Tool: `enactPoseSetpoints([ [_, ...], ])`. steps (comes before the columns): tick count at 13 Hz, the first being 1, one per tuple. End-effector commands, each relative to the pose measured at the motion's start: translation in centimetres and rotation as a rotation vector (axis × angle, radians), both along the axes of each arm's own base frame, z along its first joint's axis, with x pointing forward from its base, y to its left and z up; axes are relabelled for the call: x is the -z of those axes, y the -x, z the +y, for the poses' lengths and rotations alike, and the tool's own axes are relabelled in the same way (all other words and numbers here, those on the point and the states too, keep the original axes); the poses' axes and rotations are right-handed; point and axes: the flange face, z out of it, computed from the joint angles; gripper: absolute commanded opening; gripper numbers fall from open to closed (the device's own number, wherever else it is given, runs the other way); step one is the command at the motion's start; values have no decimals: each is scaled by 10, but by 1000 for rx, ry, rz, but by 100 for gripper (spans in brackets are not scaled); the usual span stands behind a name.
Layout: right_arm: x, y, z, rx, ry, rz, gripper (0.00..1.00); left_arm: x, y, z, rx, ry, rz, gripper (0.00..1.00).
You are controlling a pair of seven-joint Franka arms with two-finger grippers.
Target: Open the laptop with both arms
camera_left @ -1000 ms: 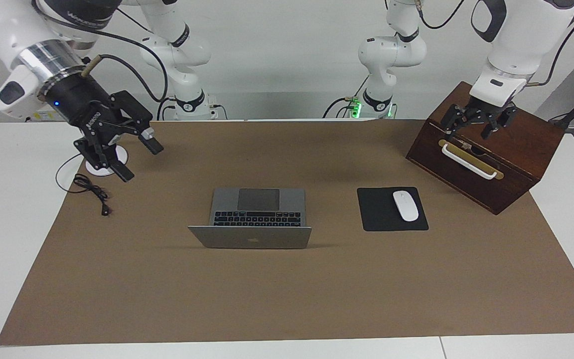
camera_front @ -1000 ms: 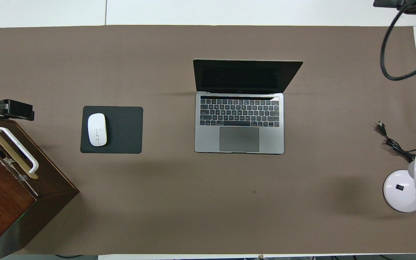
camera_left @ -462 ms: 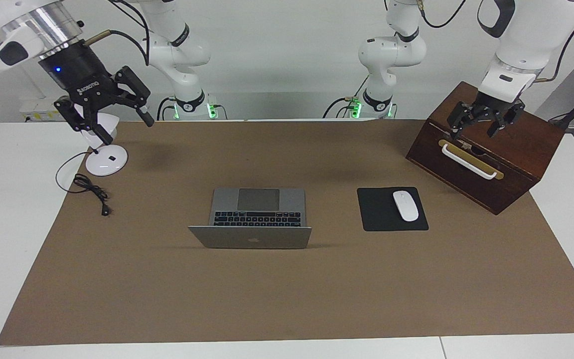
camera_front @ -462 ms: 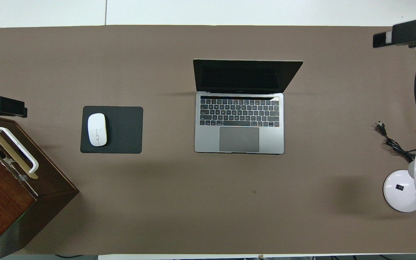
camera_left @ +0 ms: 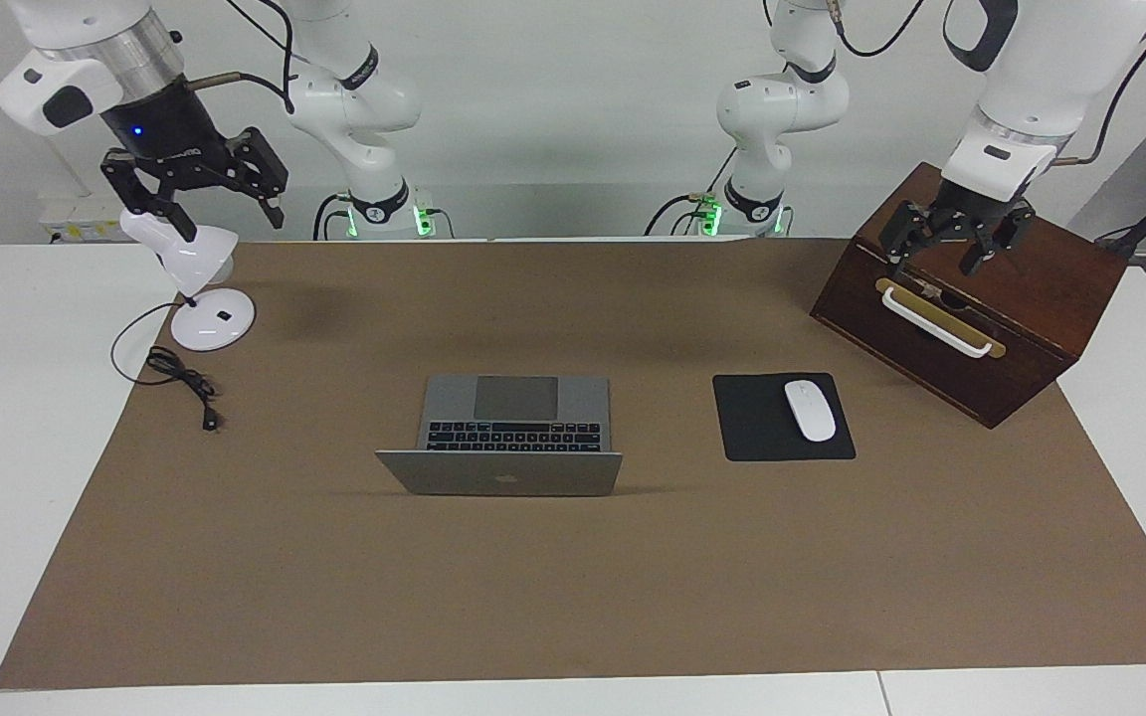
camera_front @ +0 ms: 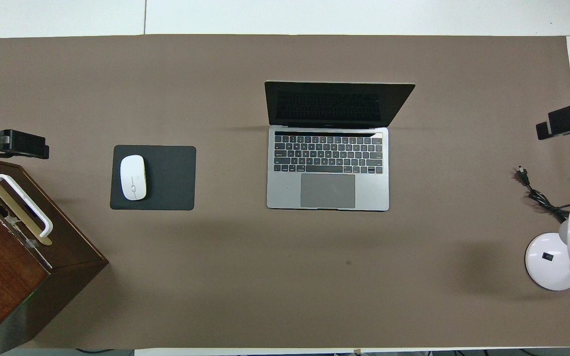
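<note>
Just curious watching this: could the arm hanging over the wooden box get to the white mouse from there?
Probably yes. The left tool hangs open over the wooden box, and the mouse lies uncovered on its pad beside the box, nothing between them.

The laptop (camera_front: 328,190) has a matt silver-grey metal shell, black plastic-looking keys and a glossy dark screen. A matt brown paper-like sheet (camera_left: 573,597) covers the smooth white tabletop (camera_left: 16,398). Under the left gripper (camera_left: 943,261) the wooden box (camera_left: 1041,298) shines dark and polished, with a glossy white handle (camera_left: 934,322) on a brass-coloured plate. The mouse (camera_front: 133,177) is glossy white on a matt black mouse pad (camera_front: 171,178). Below the right gripper (camera_left: 218,221), the lamp (camera_left: 197,273) looks like smooth white plastic.
</note>
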Motion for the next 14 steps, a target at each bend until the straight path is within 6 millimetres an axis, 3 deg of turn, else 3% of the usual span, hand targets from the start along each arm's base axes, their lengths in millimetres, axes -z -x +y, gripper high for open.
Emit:
enactPoseSetpoints([
  [1,37,36,1,77,31,67,100,4,-3,1,3,12,1,100],
  [7,99,24,-38,206,40,57,100,3,-5,8,-7,15,2,100],
  [14,124,28,-45,244,59,66,100,4,2,19,-20,14,13,100],
])
